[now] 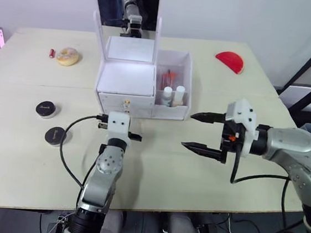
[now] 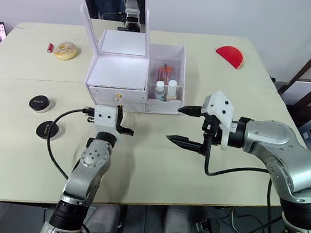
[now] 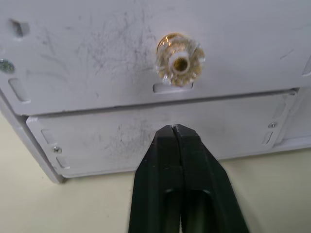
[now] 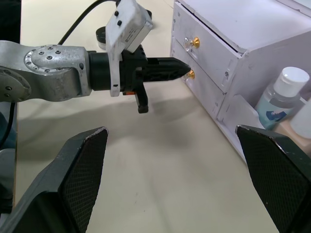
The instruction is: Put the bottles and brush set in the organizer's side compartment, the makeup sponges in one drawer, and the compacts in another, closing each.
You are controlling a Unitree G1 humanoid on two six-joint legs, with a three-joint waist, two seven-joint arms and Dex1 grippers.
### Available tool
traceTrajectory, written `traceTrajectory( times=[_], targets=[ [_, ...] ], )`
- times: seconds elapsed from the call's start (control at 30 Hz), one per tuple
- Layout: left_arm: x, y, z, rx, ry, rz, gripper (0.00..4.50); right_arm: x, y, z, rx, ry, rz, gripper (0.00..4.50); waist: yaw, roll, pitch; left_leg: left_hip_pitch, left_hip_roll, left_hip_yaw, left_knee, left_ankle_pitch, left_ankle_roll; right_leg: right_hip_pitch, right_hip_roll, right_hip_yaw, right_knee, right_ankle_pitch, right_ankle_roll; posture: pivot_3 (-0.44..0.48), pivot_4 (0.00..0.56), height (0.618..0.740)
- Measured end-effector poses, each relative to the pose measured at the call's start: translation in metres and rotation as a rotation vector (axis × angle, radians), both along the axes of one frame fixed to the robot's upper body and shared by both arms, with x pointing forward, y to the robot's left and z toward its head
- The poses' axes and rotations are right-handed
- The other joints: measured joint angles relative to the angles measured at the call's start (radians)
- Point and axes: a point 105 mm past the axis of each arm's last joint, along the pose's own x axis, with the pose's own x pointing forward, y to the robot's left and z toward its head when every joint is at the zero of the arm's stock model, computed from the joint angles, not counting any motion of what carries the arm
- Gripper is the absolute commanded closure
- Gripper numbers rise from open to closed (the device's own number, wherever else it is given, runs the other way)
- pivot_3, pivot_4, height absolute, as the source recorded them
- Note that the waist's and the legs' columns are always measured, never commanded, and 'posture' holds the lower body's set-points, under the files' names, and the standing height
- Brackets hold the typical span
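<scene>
We see the white organizer [image 1: 126,83], lid raised, drawers shut, bottles [image 1: 173,94] upright in its right compartment; two black compacts [image 1: 47,109] lie left.

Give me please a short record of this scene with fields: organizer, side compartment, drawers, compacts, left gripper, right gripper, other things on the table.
organizer: white box at table middle, mirror lid up
side compartment: holds bottles and red-tipped brushes
drawers: two, both closed, gold knobs
compacts: two round black ones on the table, left of the organizer
left gripper: shut, tip at the lower drawer's knob
right gripper: open, holds nothing, in front of the side compartment
other things: red semicircle, pale ring-shaped item
</scene>
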Motion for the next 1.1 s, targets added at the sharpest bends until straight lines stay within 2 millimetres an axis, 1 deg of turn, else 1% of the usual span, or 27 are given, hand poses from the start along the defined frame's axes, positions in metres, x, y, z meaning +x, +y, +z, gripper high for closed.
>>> traceTrajectory(
  times=[0.3,0.4,0.47,0.53,0.6,0.7,0.87,1.1],
  targets=[
    [0.0,0.0,0.0,0.004,0.001,-0.01,4.47,0.0,0.0,-0.001,0.003,0.005,0.0,0.0,0.0,0.0,0.0,0.0,0.0,0.0,0.0,0.0,0.0,0.0,0.0,0.0,0.0,0.0,0.0,0.0,0.15,0.739],
    [-0.002,0.001,-0.001,0.015,0.001,-0.006,3.72,0.0,0.0,-0.001,0.003,0.005,0.0,0.0,0.0,0.0,0.0,0.0,0.0,0.0,0.0,0.0,0.0,0.0,0.0,0.0,0.0,0.0,0.0,0.0,0.15,0.739],
    [-0.003,0.003,-0.005,0.024,0.016,-0.003,2.69,0.0,0.0,0.0,0.003,0.004,0.0,0.0,0.0,0.0,0.0,0.0,0.0,0.0,0.0,0.0,0.0,0.0,0.0,0.0,0.0,0.0,0.0,0.0,0.15,0.739],
    [-0.005,0.004,-0.011,0.025,0.042,0.0,1.8,0.0,0.0,0.0,0.003,0.005,0.0,0.0,-0.001,0.0,0.0,0.0,0.0,0.0,0.0,0.0,0.0,0.0,0.0,0.0,0.0,0.0,0.0,0.0,0.15,0.739],
    [-0.006,0.004,-0.015,0.028,0.063,0.001,1.8,0.0,0.0,-0.001,0.004,0.005,-0.001,0.0,-0.001,0.0,0.0,0.0,0.0,0.0,0.0,0.0,0.0,0.0,0.0,0.0,0.0,0.0,0.0,0.0,0.15,0.739],
    [-0.005,0.004,-0.014,0.027,0.059,0.0,1.8,0.0,0.0,0.0,0.004,0.005,-0.003,0.0,0.001,0.0,0.0,0.0,0.0,0.0,0.0,0.0,0.0,0.0,0.0,0.0,0.0,-0.001,0.001,0.0,0.15,0.739],
    [0.001,0.003,-0.014,0.031,0.059,-0.001,1.8,0.0,0.0,0.0,0.004,0.005,-0.006,0.0,0.0,0.0,0.0,0.0,0.0,0.0,0.0,0.0,0.0,0.0,0.0,0.0,0.0,0.0,0.001,0.0,0.15,0.739],
    [0.007,0.004,-0.019,0.03,0.071,0.005,1.8,0.0,0.0,0.0,0.004,0.004,-0.006,0.0,0.001,0.0,0.0,-0.001,0.0,0.0,0.0,0.0,0.0,0.0,0.0,0.0,-0.001,0.0,0.0,0.0,0.15,0.739]
  ],
)
